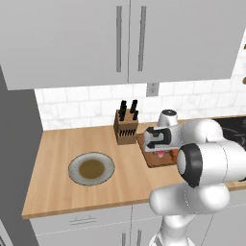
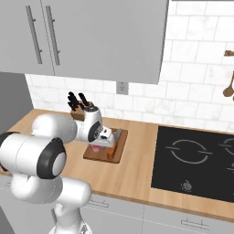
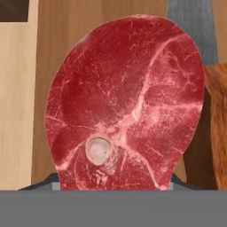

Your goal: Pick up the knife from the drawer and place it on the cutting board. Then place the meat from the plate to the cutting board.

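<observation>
The two-finger gripper (image 2: 101, 147) is clenched on the raw red-pink steak with white marbling and a small round bone (image 3: 126, 104): in the hand view the meat rises straight from between the dark finger tips (image 3: 44, 182) and stands upright before the lens. In the right base view a pink sliver of it hangs under the hand, directly above the flat reddish-brown wooden cutting board (image 2: 116, 151).

Handling, as judged: the steak is light, soft and limp, with a moist surface likely to slip. It is held by its lower edge near the bone, and a deeper bite toward the middle would be steadier. It is not fragile, so a low release onto the board looks safe.

The grey steel blade of the small knife (image 3: 191, 26) lies on the board beyond the meat, with its orange-red handle (image 3: 217, 124) to one side. The round grey plate with a brownish centre (image 1: 91, 168) sits bare on the light wooden countertop (image 1: 57, 144), well apart from the board, in front and to the left of the upright wooden knife block (image 1: 126, 126).

Obscured: the meat hides the finger pads and most of the board in the hand view. In both base views the white arm covers part of the board. Whether the meat touches the board cannot be told.
</observation>
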